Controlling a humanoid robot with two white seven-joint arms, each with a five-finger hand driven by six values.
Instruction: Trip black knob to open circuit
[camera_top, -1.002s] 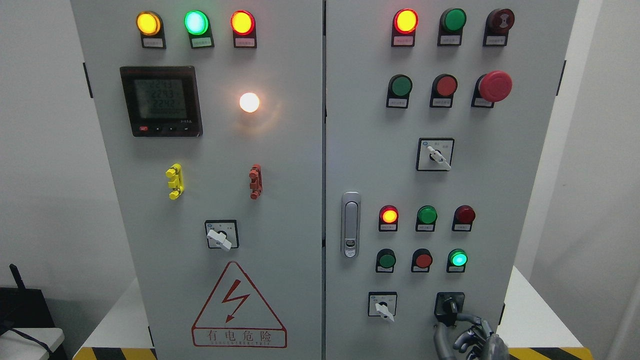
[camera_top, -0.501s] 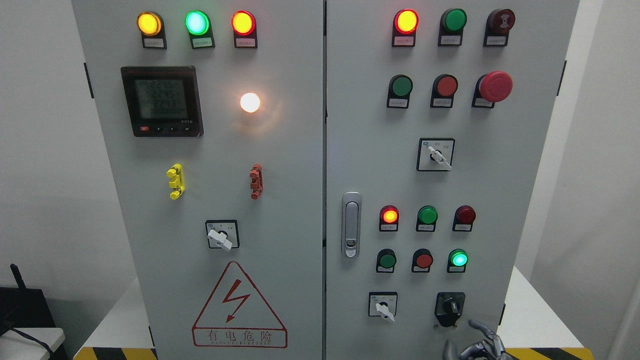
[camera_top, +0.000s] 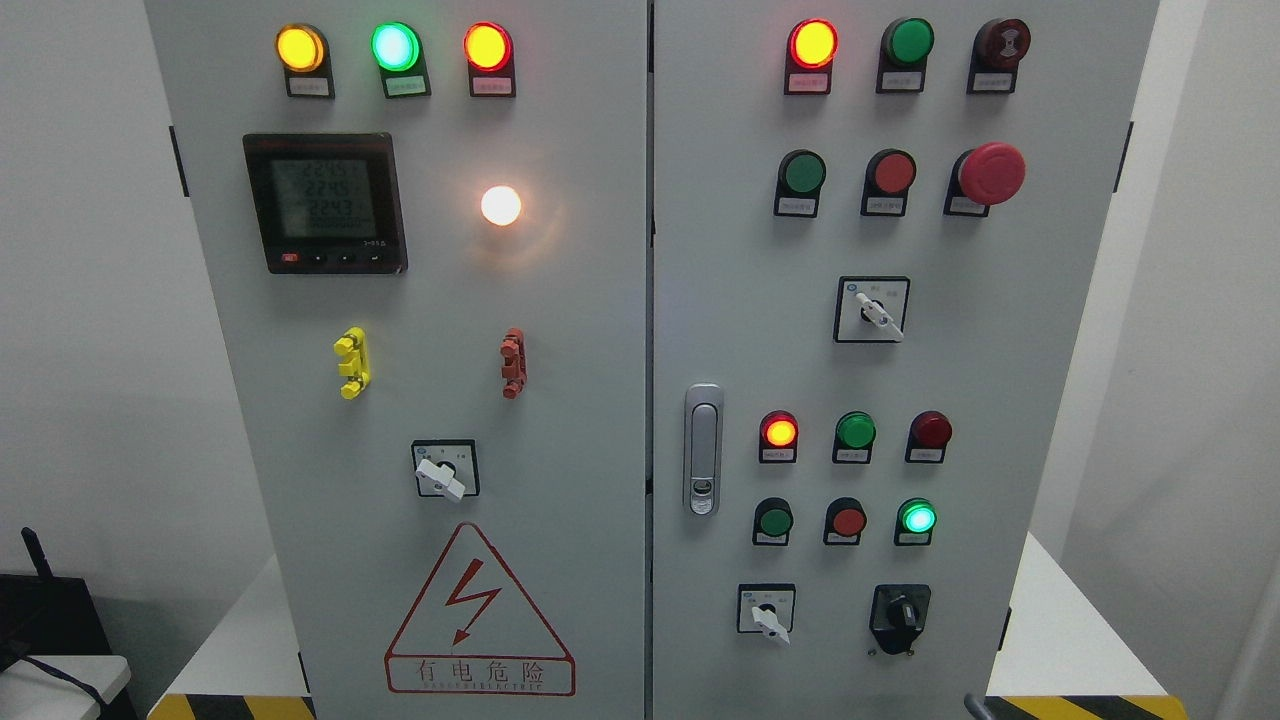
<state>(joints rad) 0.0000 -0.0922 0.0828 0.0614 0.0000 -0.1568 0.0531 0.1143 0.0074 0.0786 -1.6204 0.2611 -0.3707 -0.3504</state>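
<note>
The black knob (camera_top: 900, 614) sits on its black square plate at the lower right of the right-hand cabinet door, with nothing touching it. Its handle stands close to upright, leaning slightly. Just a grey sliver of my right hand (camera_top: 973, 706) pokes up at the bottom edge, below and to the right of the knob and apart from it. My left hand is out of view.
A white selector switch (camera_top: 767, 614) is left of the knob. Above it are a lit green lamp (camera_top: 917, 518), a red button (camera_top: 848, 521) and a lit red lamp (camera_top: 779, 432). The door latch (camera_top: 702, 449) is at the door's left edge.
My right hand was at the black knob a second ago. It has let go and dropped down out of the picture, leaving only a sliver at the bottom edge.
</note>
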